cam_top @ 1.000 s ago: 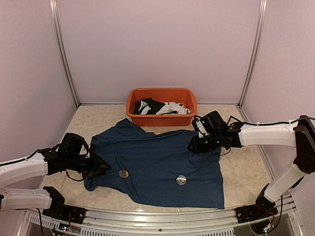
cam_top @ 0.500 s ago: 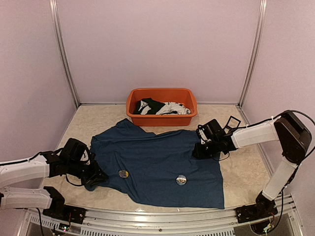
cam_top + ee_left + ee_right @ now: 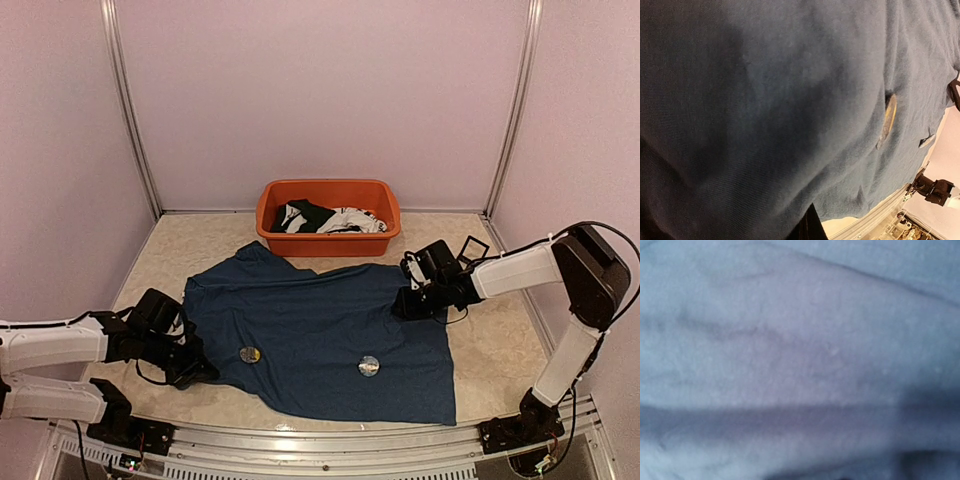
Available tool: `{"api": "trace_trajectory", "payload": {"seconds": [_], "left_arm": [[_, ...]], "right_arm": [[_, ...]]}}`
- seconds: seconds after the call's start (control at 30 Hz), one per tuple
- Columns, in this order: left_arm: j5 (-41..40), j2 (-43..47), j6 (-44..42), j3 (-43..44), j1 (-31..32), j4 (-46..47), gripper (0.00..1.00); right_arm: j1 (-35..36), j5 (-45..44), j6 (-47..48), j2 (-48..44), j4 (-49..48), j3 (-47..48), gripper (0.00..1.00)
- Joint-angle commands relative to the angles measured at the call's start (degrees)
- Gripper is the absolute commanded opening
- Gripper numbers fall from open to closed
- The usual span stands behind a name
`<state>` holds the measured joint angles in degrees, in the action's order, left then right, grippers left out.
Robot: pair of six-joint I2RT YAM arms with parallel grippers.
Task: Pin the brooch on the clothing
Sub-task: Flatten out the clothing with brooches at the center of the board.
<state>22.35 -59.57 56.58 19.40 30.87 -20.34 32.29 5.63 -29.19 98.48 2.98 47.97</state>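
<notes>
Your left tool [image 3: 196, 362] is sitting fully closed at the left hem of the T-shirt [image 3: 320, 315], apparently pinching cloth, while your right tool [image 3: 405, 304] is pressing on its right edge, fabric hiding how wide it is standing. Pulling from here is risking the thin hem slipping free, or the shirt bunching on the surface [image 3: 200, 245] and tipping the left brooch [image 3: 250, 354] and right brooch [image 3: 368, 366] resting on its front. Both arms are reaching low across the surface, left forearm nearly flat, right elbow raised high.
</notes>
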Motion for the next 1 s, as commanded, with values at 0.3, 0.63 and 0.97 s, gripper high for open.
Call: {"api": "trace_trajectory", "payload": {"seconds": [0.3,0.63,0.97], "left_arm": [[1.7,1.7,0.8,-1.9,0.2,-6.3,0.00],[-1.6,13.2,4.4,0.4,0.5,-13.1,0.09],[-10.8,21.3,-4.3,15.5,4.3,-21.1,0.72]], "right_arm": [[-3.0,2.3,3.3,3.1,1.5,1.7,0.28],[-3.1,0.7,6.0,0.2,7.0,6.7,0.29],[3.5,-4.3,9.5,-18.1,19.4,11.4,1.00]]}}
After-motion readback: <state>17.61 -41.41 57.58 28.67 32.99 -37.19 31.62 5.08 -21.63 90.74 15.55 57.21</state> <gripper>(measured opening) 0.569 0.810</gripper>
